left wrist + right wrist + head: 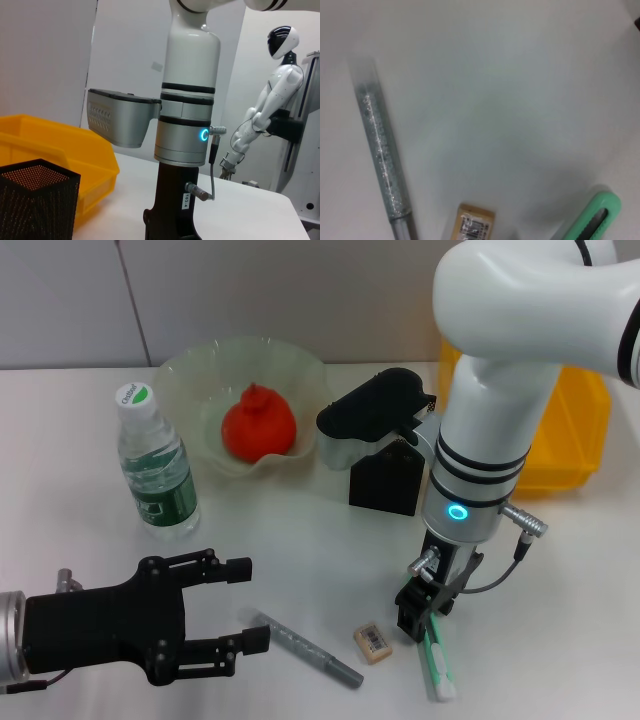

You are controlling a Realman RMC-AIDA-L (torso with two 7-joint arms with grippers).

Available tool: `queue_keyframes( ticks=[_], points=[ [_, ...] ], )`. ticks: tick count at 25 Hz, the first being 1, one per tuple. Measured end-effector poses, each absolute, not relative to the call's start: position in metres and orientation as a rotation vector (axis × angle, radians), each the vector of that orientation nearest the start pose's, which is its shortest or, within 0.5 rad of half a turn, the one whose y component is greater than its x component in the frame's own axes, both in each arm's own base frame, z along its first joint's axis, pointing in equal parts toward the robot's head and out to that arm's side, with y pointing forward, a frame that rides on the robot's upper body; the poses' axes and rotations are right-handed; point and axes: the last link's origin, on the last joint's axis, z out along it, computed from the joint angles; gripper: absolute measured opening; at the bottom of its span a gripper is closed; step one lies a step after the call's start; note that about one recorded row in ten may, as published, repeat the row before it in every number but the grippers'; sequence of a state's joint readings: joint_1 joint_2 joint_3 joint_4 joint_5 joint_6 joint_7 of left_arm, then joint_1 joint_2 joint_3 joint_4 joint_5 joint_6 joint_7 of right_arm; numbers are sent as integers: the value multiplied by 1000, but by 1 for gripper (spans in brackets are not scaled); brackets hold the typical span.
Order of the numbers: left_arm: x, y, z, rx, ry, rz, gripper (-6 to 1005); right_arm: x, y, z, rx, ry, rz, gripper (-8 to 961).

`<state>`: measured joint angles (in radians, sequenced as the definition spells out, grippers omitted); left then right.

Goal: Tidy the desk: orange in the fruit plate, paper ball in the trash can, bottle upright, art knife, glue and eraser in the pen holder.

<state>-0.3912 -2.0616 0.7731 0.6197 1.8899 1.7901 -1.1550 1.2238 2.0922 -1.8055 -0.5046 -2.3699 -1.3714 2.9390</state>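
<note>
The orange (258, 425) lies in the pale green fruit plate (190, 375). Left of the plate, the bottle (155, 465) stands upright. A black mesh pen holder (385, 480) (35, 200) stands mid-table. On the table's near side lie the glitter glue (305, 648) (382, 155), the tan eraser (372, 643) (475, 225) and the green art knife (437, 660) (595, 217). My right gripper (418, 612) is down at the knife's far end. My left gripper (245, 605) hovers open at the lower left, just left of the glue. The paper ball is out of view.
A yellow bin (570, 440) (50, 145) sits at the back right, behind my right arm. The right arm's grey wrist housing (375, 410) hangs over the pen holder. A white humanoid robot (270, 95) stands off beyond the table.
</note>
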Motion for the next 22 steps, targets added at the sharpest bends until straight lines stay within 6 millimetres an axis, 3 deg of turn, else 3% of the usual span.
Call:
queue_keyframes(
  ticks=[2,20,22],
  points=[
    [-274,268,0,-2838,-407,-912,777,131,372,-104,-2479,1110,-1021,468],
    [-273,268,0,-2842,-402,-917,777,131,372,-104,-2481,1114,-1019,408],
    [-273,268,0,-2842,-401,-917,777,131,372,-104,-2481,1115,-1019,343]
  ],
)
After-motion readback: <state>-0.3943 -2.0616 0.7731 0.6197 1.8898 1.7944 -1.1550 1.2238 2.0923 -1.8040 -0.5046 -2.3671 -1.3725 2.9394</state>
